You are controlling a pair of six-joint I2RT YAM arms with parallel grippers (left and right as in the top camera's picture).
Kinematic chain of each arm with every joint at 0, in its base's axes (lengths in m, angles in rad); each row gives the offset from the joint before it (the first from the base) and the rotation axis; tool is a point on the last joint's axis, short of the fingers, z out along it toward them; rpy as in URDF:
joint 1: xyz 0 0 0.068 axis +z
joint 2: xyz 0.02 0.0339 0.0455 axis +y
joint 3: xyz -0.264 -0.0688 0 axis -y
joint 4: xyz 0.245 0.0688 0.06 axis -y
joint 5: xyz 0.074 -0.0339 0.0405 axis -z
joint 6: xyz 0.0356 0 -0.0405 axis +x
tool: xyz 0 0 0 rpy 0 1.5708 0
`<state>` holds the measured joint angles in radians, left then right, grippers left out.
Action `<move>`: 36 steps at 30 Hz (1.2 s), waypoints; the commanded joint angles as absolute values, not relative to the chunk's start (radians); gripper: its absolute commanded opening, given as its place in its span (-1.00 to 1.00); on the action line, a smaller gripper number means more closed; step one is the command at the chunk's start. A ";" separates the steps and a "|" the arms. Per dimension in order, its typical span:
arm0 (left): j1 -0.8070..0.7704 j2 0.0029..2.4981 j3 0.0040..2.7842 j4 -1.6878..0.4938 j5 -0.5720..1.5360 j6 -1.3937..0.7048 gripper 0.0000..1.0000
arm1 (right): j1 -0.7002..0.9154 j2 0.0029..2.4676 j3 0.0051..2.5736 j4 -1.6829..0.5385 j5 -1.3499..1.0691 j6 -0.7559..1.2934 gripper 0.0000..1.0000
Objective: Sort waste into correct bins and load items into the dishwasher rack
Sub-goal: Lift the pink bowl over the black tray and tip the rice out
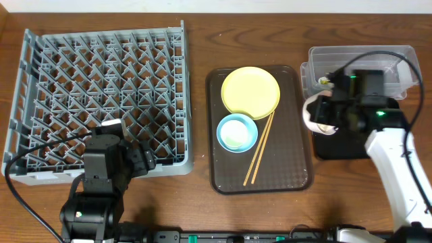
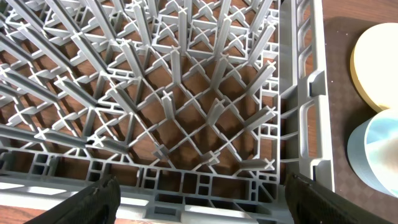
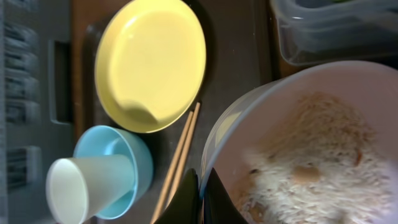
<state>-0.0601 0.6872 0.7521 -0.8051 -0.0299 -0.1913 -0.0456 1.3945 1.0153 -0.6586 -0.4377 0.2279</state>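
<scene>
Right gripper (image 3: 200,193) closed, pinching the rim of the white bowl (image 3: 348,87); bowl is off the table, over the left edge of the black tray (image 1: 337,150), looks tipped in the overhead view. Rice-like crumbs (image 3: 323,162) are inside the bowl, heaped on the bottom. Clear tub (image 1: 398,57) sits just behind the black tray at the table's far right; a bit of the green-and-yellow wrapper (image 1: 325,80) shows at its left end, the rest hidden by the arm.

Left gripper (image 2: 202,185) open wide, nothing between the fingers (image 2: 93,200), hanging over the near right corner of the grey rack (image 1: 101,74). No dishes show in the rack.

Brown serving tray (image 1: 223,172) lies between rack and bins. On it: the yellow plate (image 1: 250,92) at the far end, the light-blue bowl (image 1: 237,132) just in front of it, the cream cup (image 3: 87,186) standing upright in that bowl, and two chopsticks (image 1: 259,150) together, slanted, just right of the blue bowl
</scene>
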 commanded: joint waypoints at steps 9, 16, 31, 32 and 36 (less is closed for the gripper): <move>-0.062 0.685 0.776 -0.807 -0.035 -0.204 0.72 | -0.327 1.551 1.017 -0.708 -0.960 0.015 -0.98; -0.062 0.685 0.776 -0.807 -0.035 -0.204 0.72 | -0.449 1.664 1.017 -0.712 -1.168 -0.060 -0.98; -0.062 0.685 0.776 -0.807 -0.035 -0.204 0.72 | -0.662 1.880 1.017 -0.676 -1.464 -0.069 -0.98; -0.062 0.685 0.776 -0.807 -0.035 -0.204 0.72 | -0.672 1.890 1.017 -0.673 -1.483 -0.068 -0.99; -0.062 0.685 0.776 -0.807 -0.035 -0.204 0.72 | -0.717 1.930 1.017 -0.673 -1.547 -0.068 -0.98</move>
